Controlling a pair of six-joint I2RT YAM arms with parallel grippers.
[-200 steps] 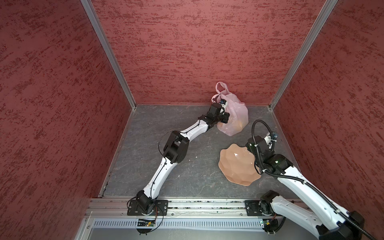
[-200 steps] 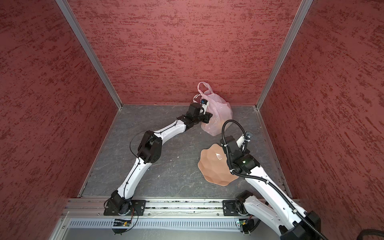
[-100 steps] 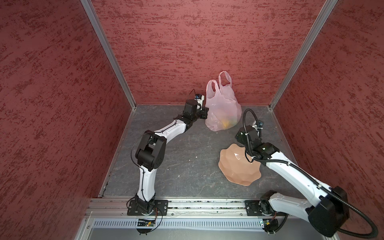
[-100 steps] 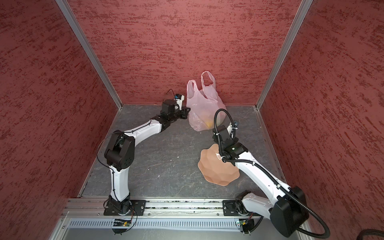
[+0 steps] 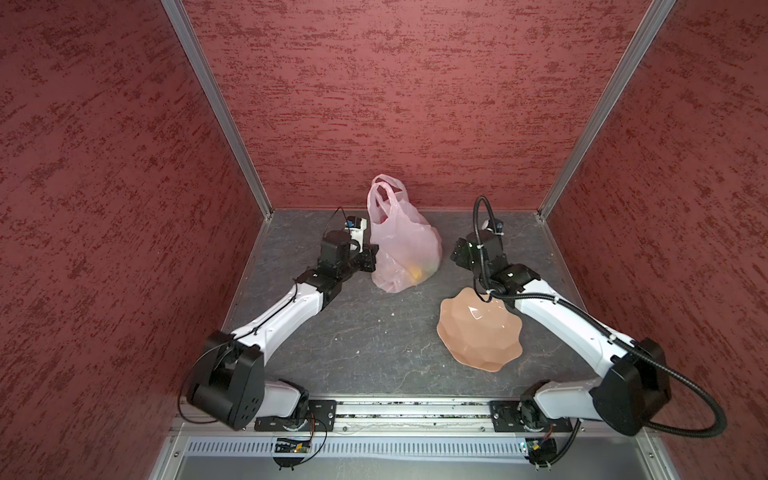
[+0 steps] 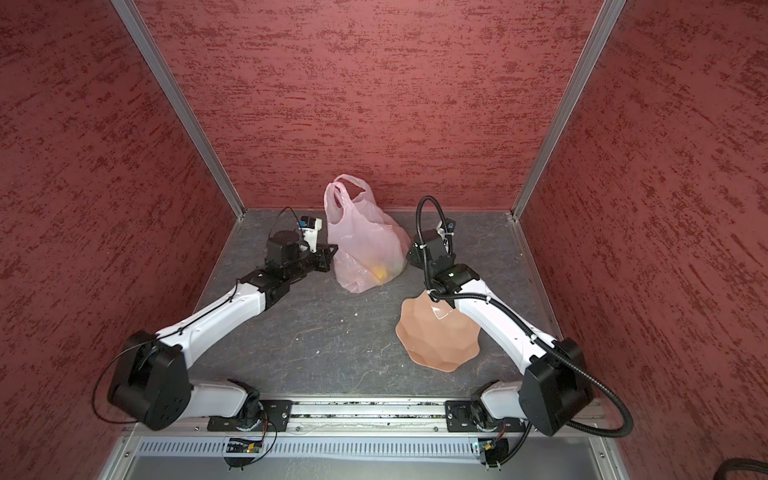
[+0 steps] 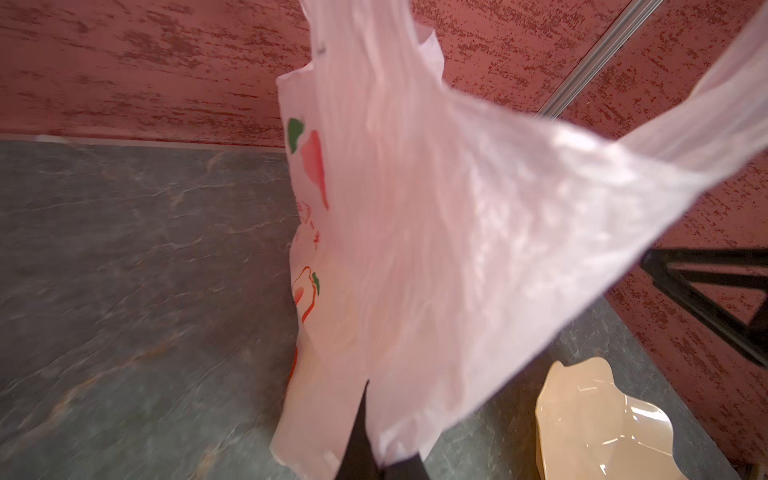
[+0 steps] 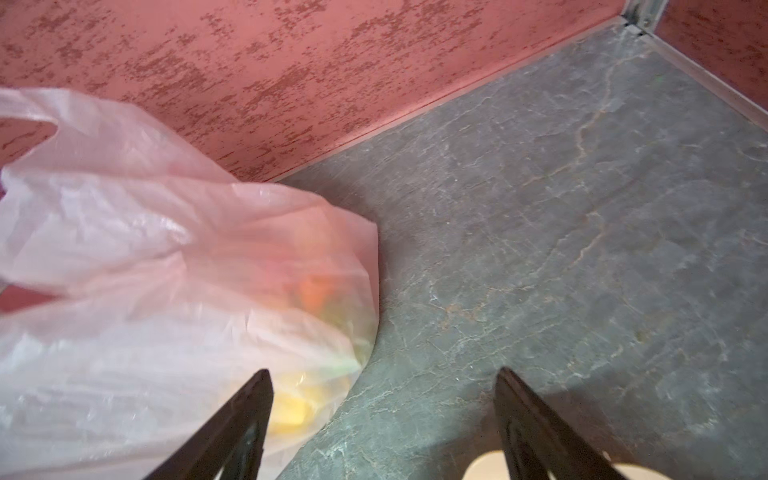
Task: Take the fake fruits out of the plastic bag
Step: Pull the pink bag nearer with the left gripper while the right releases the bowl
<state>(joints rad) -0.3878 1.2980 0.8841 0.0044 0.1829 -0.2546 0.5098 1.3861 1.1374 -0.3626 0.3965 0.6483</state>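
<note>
Left gripper (image 5: pixel 368 258), raised and pointing forward, pinches the bag (image 5: pixel 405 245); right gripper (image 8: pixel 384 371), angled down, hangs spread just beside it.

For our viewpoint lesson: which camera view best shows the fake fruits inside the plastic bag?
The right wrist view: yellow, orange and green fake fruits show through the plastic bag. Both top views show one yellow patch; the left wrist view shows none clearly.
</note>
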